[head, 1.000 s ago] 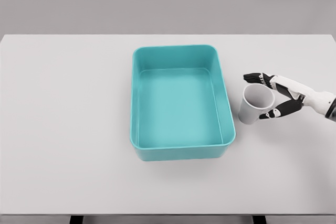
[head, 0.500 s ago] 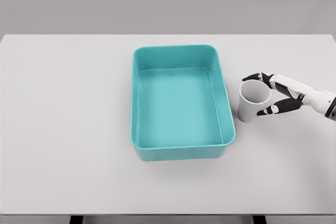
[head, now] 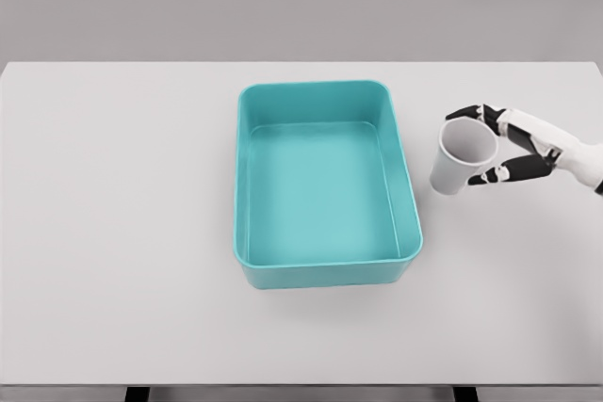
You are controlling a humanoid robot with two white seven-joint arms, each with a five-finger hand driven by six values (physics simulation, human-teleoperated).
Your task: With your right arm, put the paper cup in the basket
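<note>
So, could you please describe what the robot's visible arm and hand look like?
Only the right arm shows, entering from the right edge. The forearm is white and smooth, with a dark band near the picture's edge. The right hand has white segments with black joints and black fingertips. No cables or markings are visible.

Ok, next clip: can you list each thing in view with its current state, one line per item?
White paper cup: held by the right hand, mouth tilted toward the camera, still outside the basket, to its right.
Teal rectangular plastic basket: upright on the table, nothing inside.
Right hand: fingers closed around the cup's rim end.
White table: carries the basket.
Left arm: not in view.
</note>
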